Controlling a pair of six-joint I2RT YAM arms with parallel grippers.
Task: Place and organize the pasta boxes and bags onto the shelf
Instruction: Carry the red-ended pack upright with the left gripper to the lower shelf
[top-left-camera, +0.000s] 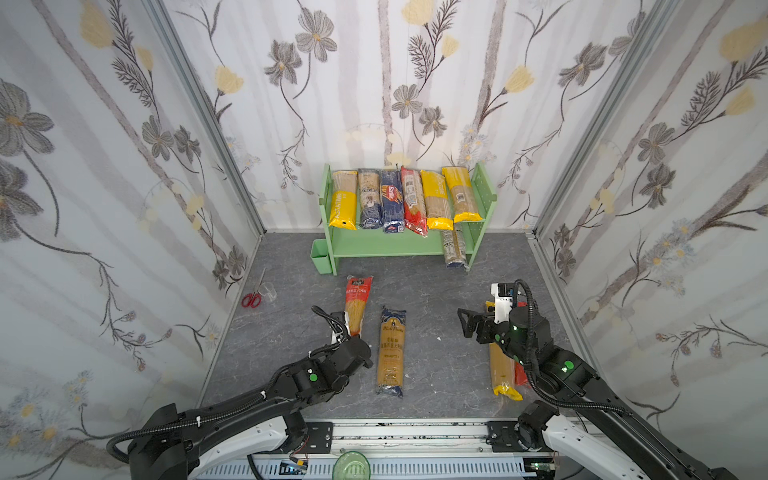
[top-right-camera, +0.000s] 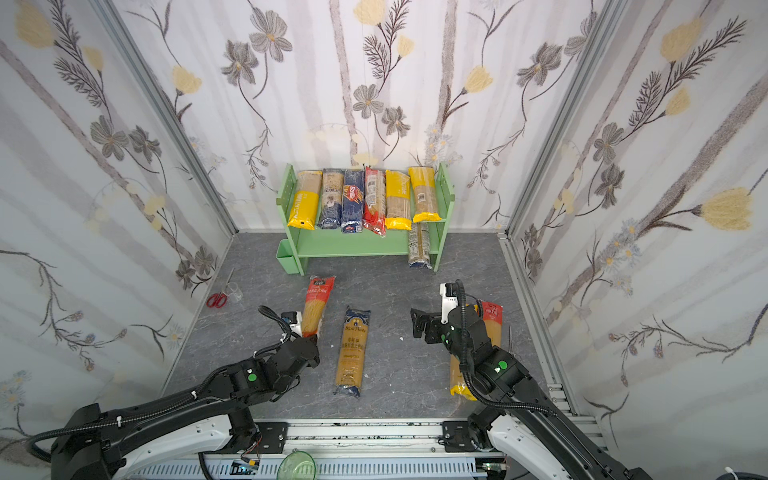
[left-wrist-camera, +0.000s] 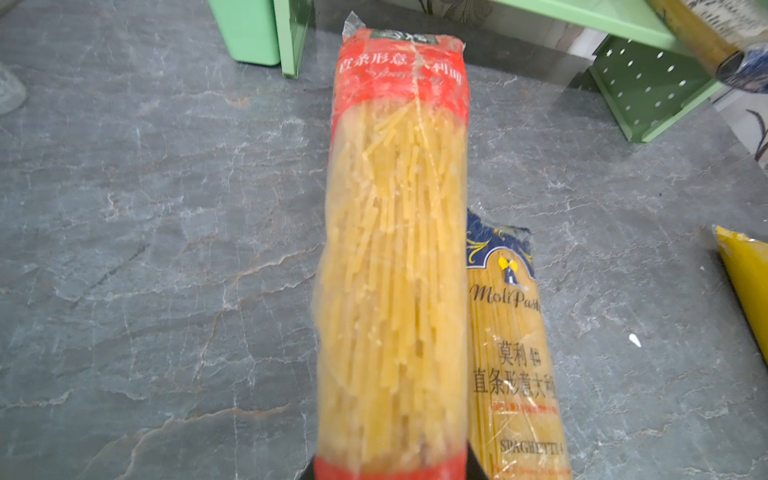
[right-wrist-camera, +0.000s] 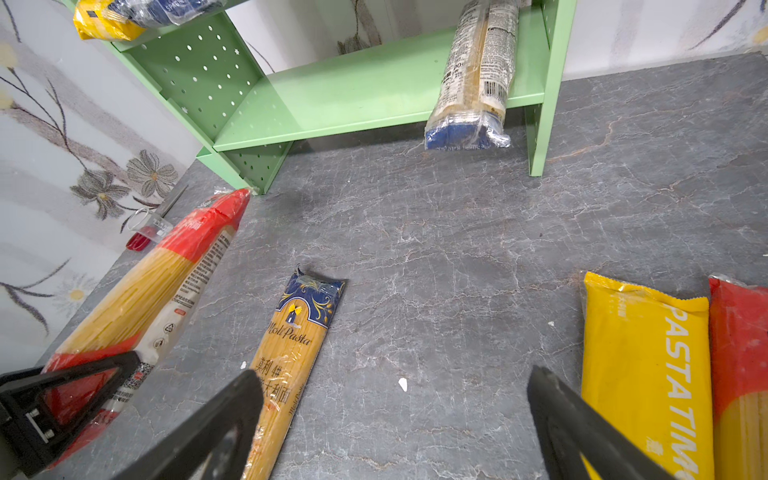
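Note:
My left gripper is shut on the near red end of a clear spaghetti bag with red ends, which points toward the shelf. The bag hides most of the jaws in the left wrist view. My right gripper hangs open over bare floor, holding nothing. A navy-ended bag lies between the arms. A yellow bag and a red bag lie under the right arm. Several packs fill the shelf's top tier; one pack sits on the lower tier's right end.
Red scissors and a clear cup lie by the left wall. A small green cup hangs at the shelf's left side. A green bowl sits on the front rail. Floral walls close in three sides.

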